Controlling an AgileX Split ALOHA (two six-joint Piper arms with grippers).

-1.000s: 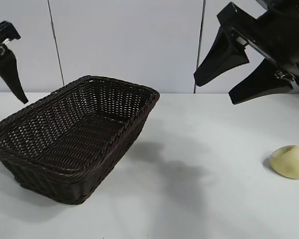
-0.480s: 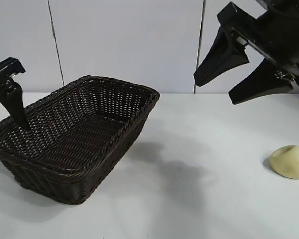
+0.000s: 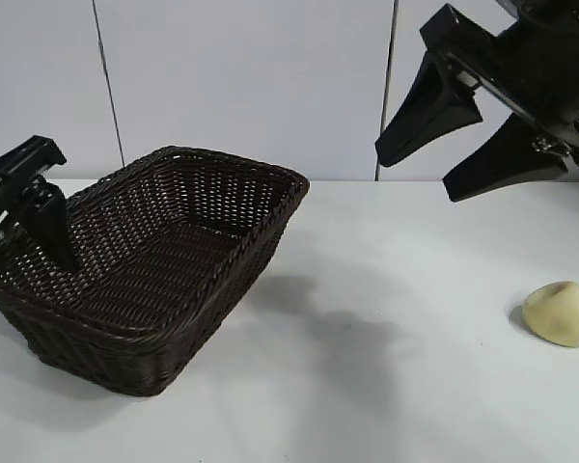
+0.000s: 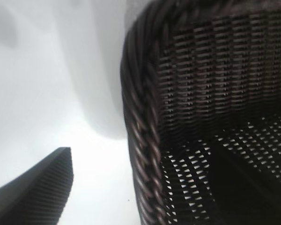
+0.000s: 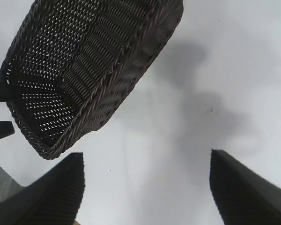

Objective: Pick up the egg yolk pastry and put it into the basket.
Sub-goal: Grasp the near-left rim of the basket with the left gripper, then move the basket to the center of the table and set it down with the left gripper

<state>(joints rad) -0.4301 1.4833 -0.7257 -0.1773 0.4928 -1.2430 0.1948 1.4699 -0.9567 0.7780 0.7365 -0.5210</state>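
The egg yolk pastry (image 3: 560, 313), a pale yellow rounded lump, lies on the white table at the far right. The dark woven basket (image 3: 222, 280) stands at the left, nothing visible inside it. My left gripper (image 4: 145, 187) is open and straddles the basket's left braided rim (image 4: 140, 140), with one of its fingers (image 3: 50, 227) inside the basket and the other outside it (image 4: 37, 192). My right gripper (image 3: 415, 178) hangs open high at the upper right, above the table and up-left of the pastry, with nothing between its fingers (image 5: 61, 187).
White table (image 3: 396, 386) runs between the basket and the pastry, crossed by the arm's shadow. A pale panelled wall (image 3: 241, 77) stands behind.
My left gripper has come down and to the right from the far left edge onto the basket's left rim, one finger now inside. The right gripper, basket and pastry have not moved.
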